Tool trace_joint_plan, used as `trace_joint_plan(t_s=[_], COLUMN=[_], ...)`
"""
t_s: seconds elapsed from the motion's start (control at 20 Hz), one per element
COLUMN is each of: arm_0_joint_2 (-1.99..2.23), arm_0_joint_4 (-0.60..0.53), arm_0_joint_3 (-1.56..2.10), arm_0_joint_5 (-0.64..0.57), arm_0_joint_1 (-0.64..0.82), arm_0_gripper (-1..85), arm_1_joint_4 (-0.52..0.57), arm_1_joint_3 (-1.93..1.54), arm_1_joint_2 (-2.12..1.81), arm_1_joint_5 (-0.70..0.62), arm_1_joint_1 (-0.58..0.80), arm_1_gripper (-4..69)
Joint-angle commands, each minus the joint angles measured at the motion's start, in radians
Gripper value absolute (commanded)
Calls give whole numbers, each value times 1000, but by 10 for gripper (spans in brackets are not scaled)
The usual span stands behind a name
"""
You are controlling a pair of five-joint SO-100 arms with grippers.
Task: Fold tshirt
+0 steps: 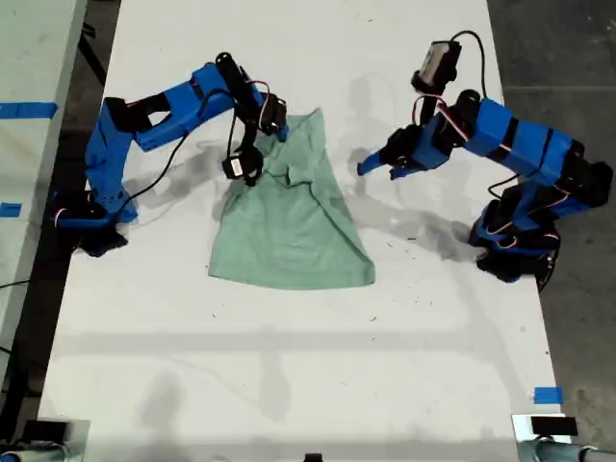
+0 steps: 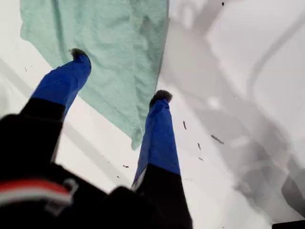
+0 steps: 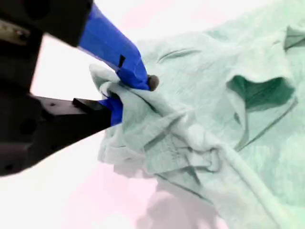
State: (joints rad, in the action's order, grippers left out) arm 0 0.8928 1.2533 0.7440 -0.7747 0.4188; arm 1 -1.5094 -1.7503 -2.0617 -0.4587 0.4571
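Tshirt [image 1: 289,226] lies crumpled at centre of the exterior view on the table [image 1: 289,366]. My second gripper [image 3: 125,93] pinches a bunched edge of it. My first gripper [image 2: 119,76] hangs spread, holding nothing.

Tshirt [image 1: 289,226] lies on the counter [image 1: 289,366], between the two arms. My second gripper [image 1: 245,166] sits at its edge toward the exterior view's left, fingers [image 3: 126,71] touching the bunched cloth. My first gripper [image 1: 377,164] hangs apart, toward the exterior view's right, over bare counter just beside the cloth's edge.
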Motion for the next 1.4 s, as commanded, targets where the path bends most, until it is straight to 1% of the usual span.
trace_joint_plan(t_s=[0.0,0.1,0.15,0.2,0.3,0.35,0.45,0.65,0.8,0.85,0.9,1.0,1.05,1.15,1.25,1.35], arm_0_joint_2=[-61,-132,-144,-144,-83,-35,66,321,463,483,503,545,577,684,778,821], arm_0_joint_4=[-189,-321,-337,-324,-222,-167,-29,252,425,472,491,462,428,316,232,186], arm_0_joint_3=[-57,-58,-58,-57,-54,-46,-38,-5,72,112,167,296,377,614,799,887], arm_0_joint_5=[-55,-63,-63,-63,-64,-71,-64,-38,18,46,75,127,160,229,295,354], arm_0_joint_1=[-57,-89,-92,-91,-81,-75,-51,-2,6,-8,-32,-103,-141,-206,-258,-310], arm_0_gripper=[190,241,256,261,289,284,272,277,264,257,254,252,251,256,257,256], arm_1_joint_4=[23,29,31,31,31,31,34,54,77,81,89,103,107,109,129,163], arm_1_joint_3=[-3,-12,-15,-23,-43,-54,-69,-91,-106,-109,-112,-106,-104,-103,-106,-109], arm_1_joint_2=[-63,-64,-66,-74,-94,-104,-118,-117,-104,-97,-86,-51,-37,-2,43,100], arm_1_joint_5=[15,21,26,31,35,37,38,31,17,8,-6,-41,-55,-71,-74,-84], arm_1_joint_1=[-14,-21,-26,-31,-35,-35,-35,-41,-54,-57,-63,-94,-114,-160,-212,-258], arm_1_gripper=[248,248,248,248,248,248,248,249,251,253,254,264,268,273,273,273])
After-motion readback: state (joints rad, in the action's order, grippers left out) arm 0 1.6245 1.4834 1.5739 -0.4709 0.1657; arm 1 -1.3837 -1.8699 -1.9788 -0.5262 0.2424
